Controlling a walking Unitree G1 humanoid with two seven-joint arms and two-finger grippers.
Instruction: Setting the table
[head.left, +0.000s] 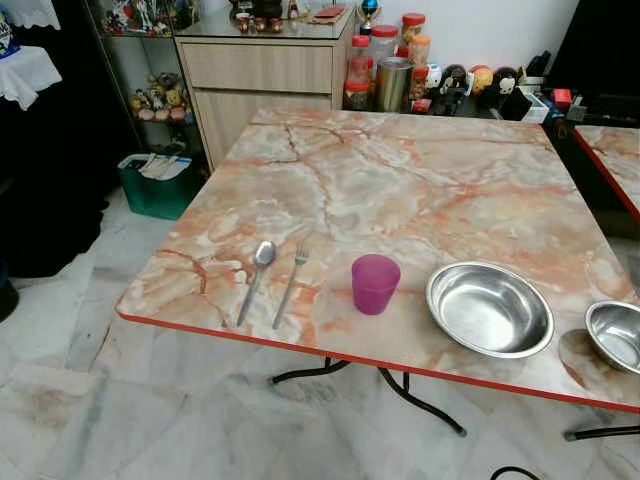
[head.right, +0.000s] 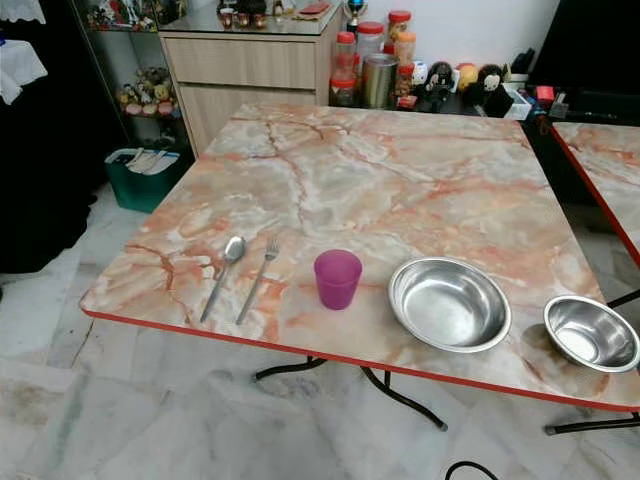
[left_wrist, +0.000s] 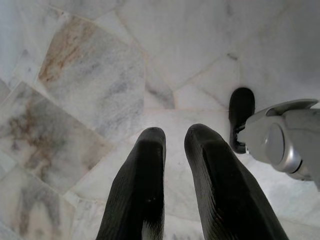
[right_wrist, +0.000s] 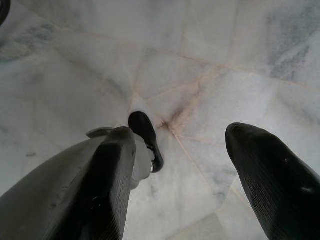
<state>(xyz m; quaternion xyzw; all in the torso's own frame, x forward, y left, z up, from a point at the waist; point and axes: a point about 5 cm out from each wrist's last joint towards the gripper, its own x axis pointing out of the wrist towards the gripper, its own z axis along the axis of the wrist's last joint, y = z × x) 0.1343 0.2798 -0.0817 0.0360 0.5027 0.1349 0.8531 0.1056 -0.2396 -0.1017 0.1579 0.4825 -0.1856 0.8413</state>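
You saw a spoon and fork lying side by side, near a pink cup. Your left hand hung narrow over the floor; your right hand hung wide.

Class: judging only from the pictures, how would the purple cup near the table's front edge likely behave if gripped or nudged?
The purple cup looks like thin plastic, so probably light. It stands upright, empty-looking and narrower at its base, so a sideways nudge might tip it. The glossy marble table would likely let it slide.

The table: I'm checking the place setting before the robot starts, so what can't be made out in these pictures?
- Small bowl: cut by the left eye view's right edge; whole in the right eye view.
- Second table: mostly cut off at the right edge.
- Jars behind the table: contents too small to tell.
- Bin: contents unclear.
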